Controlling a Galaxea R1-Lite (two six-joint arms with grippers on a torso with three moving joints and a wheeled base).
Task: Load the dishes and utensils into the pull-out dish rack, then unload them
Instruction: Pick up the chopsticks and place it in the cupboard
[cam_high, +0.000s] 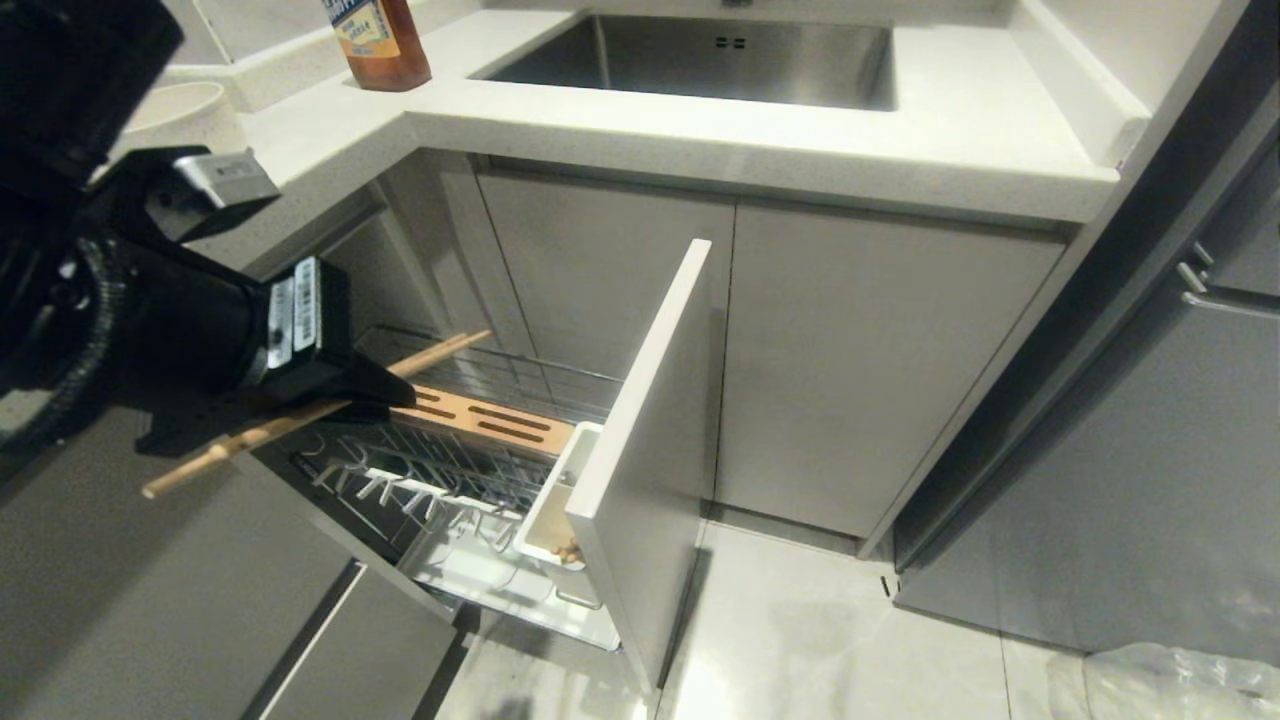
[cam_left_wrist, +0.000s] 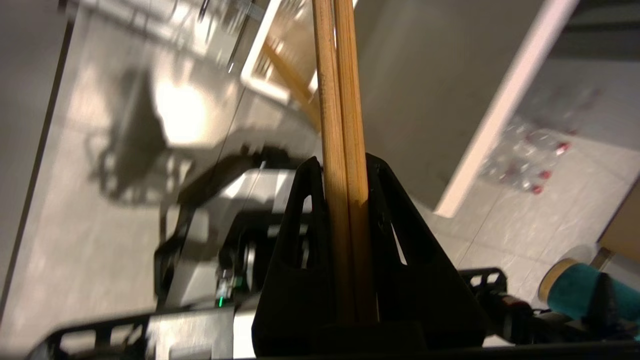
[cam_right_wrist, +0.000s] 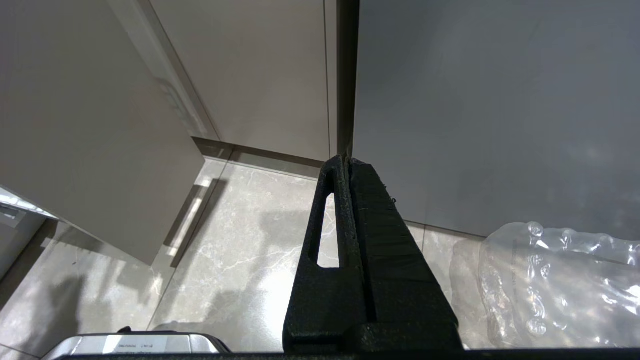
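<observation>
- Head view: the left end effector (cam_high: 365, 395) sits at the left middle of the frame, clenched around the chopsticks (cam_high: 310, 418), which stick out both ways, one end toward the lower left, the other up and right over the pull-out dish rack (cam_high: 470, 480)
- The risk here, as I judge it, is the long overhang: the sticks are held near their middle at a slant, so either end could catch a wire or the orange-brown wooden strip (cam_high: 495, 418) and lever the pair out of the grip
- The white utensil cup (cam_high: 555, 500) sits in the rack's near corner, right against the pale drawer front (cam_high: 640, 450); its mouth is narrow, so a slanted approach could put the tips on its rim or outside it
- The speckled bowl (cam_high: 185, 115) stays on the surface at the upper left
- Left wrist view: the chopsticks (cam_left_wrist: 342, 125) run straight up the centre of the frame, pinched side by side between the black fingers (cam_left_wrist: 300, 235); if they scissor apart, one may slip free
- The cup (cam_left_wrist: 272, 70) lies upper centre, already holding something wooden
- Right wrist view: the right end effector (cam_right_wrist: 347, 162) is clamped shut on nothing, parked above the floor with its tip toward the cabinet doors
</observation>
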